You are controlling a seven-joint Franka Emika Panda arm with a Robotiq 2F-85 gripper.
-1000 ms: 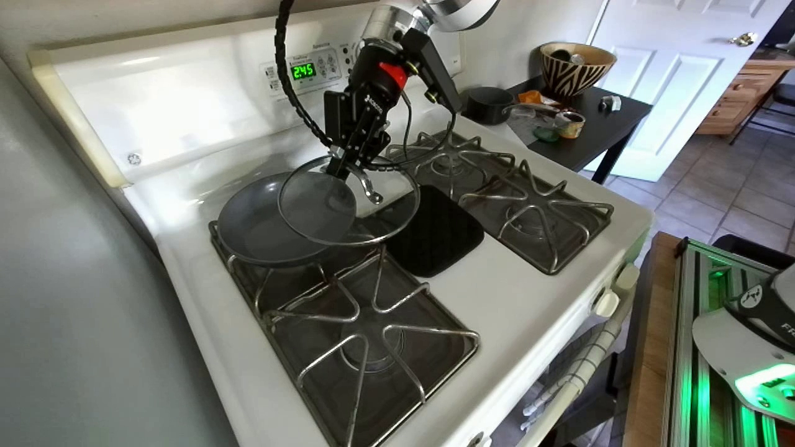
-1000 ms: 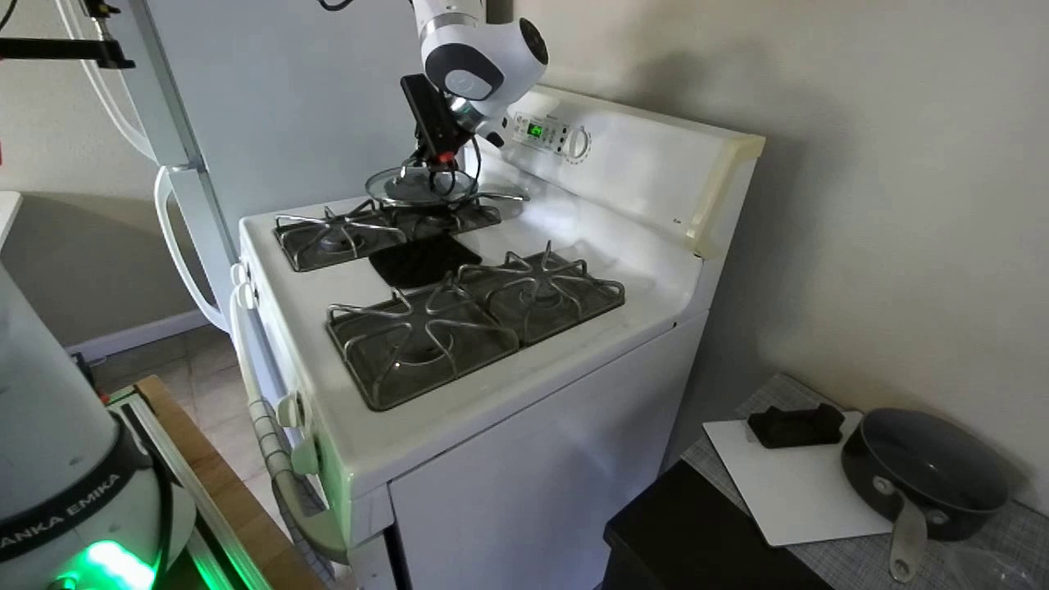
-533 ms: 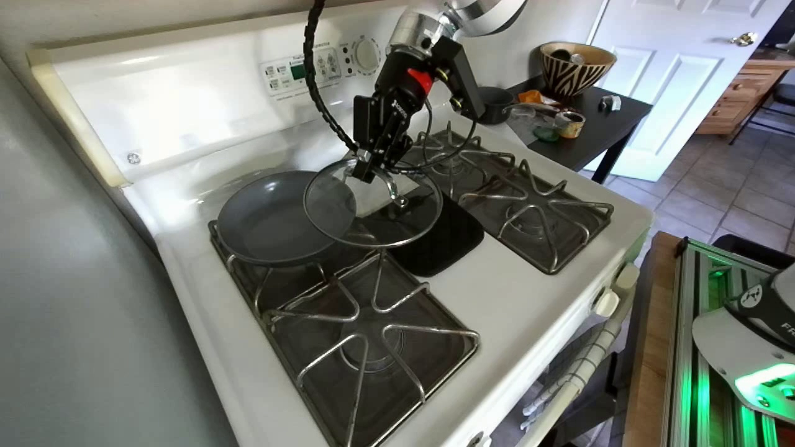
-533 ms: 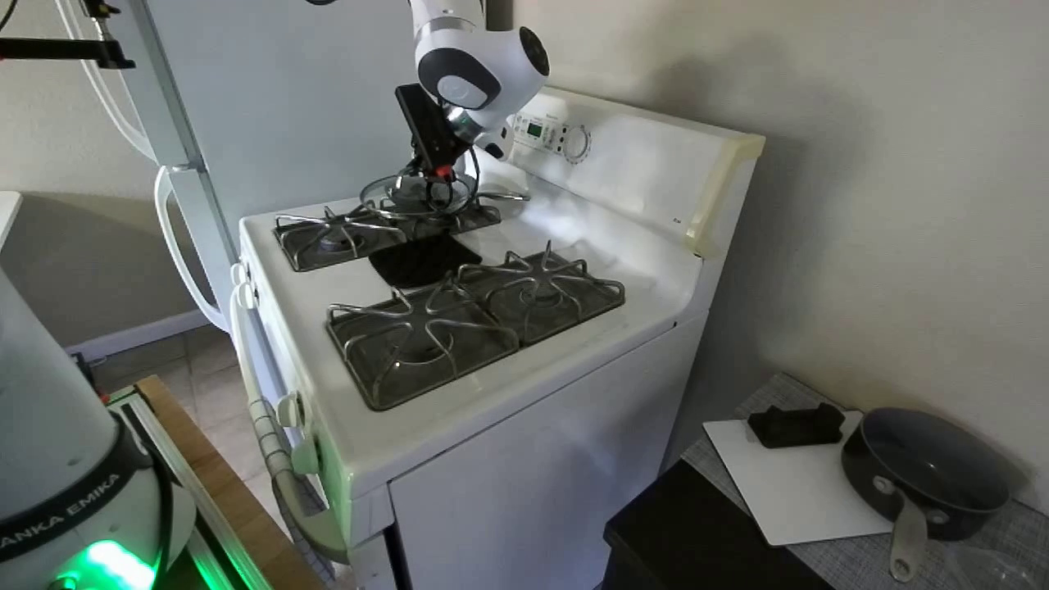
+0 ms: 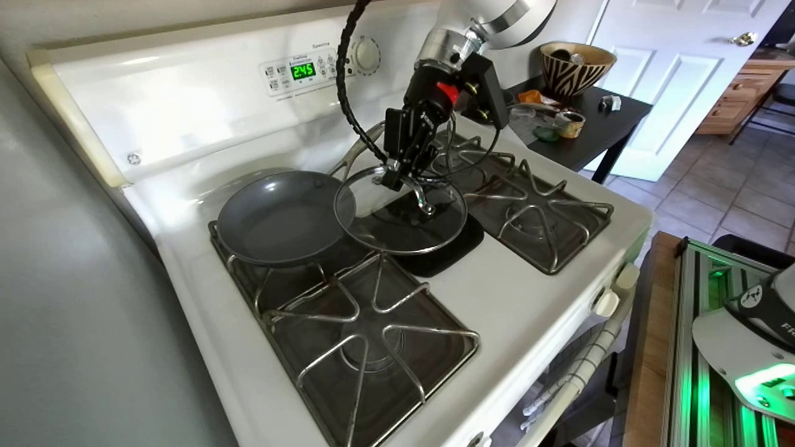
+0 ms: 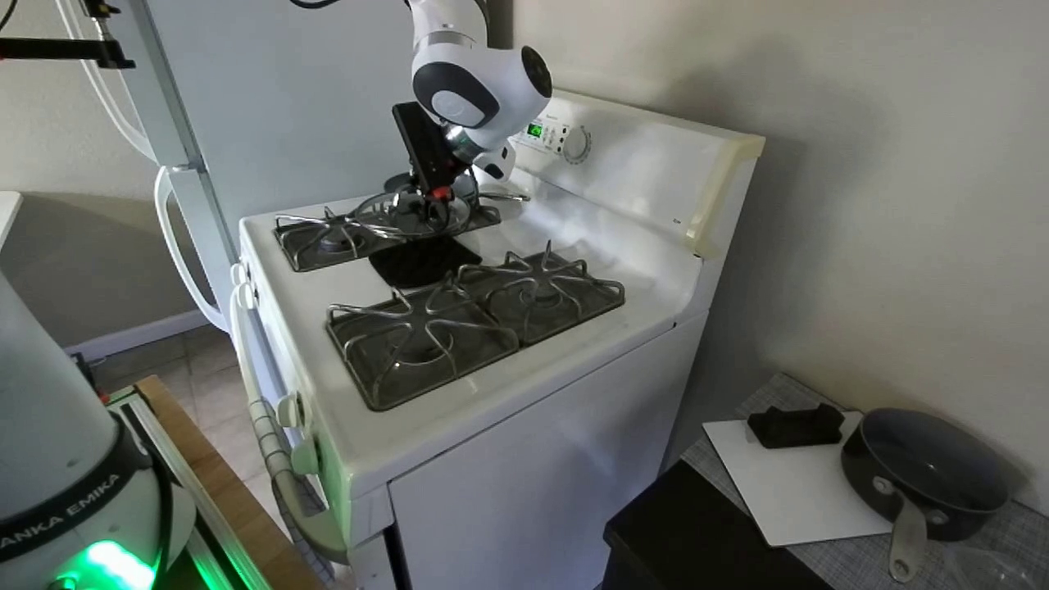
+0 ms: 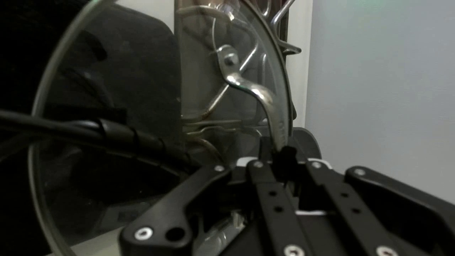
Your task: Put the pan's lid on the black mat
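Note:
The clear glass lid (image 5: 404, 233) hangs tilted in the air in both exterior views (image 6: 385, 220), partly over the black mat and partly over the pan's right edge. My gripper (image 5: 392, 180) is shut on the lid's curved metal handle, which shows in the wrist view (image 7: 249, 87) running in between my fingertips (image 7: 282, 153). The black mat (image 5: 444, 257) lies flat between the burner grates, partly seen through the glass; it also shows in an exterior view (image 6: 422, 264). The dark-grey pan (image 5: 279, 217) sits uncovered on the back burner beside the mat.
Wire burner grates (image 5: 372, 335) stand on both sides of the mat (image 6: 426, 328). The stove's back panel (image 5: 205, 81) rises behind. A side table holds a dark pot (image 6: 926, 467) and a white board (image 6: 803, 483). A patterned bowl (image 5: 574, 68) stands farther off.
My gripper has carried the lid from above the pan toward the mat, to the right and slightly down in an exterior view. The pan and mat have stayed in place.

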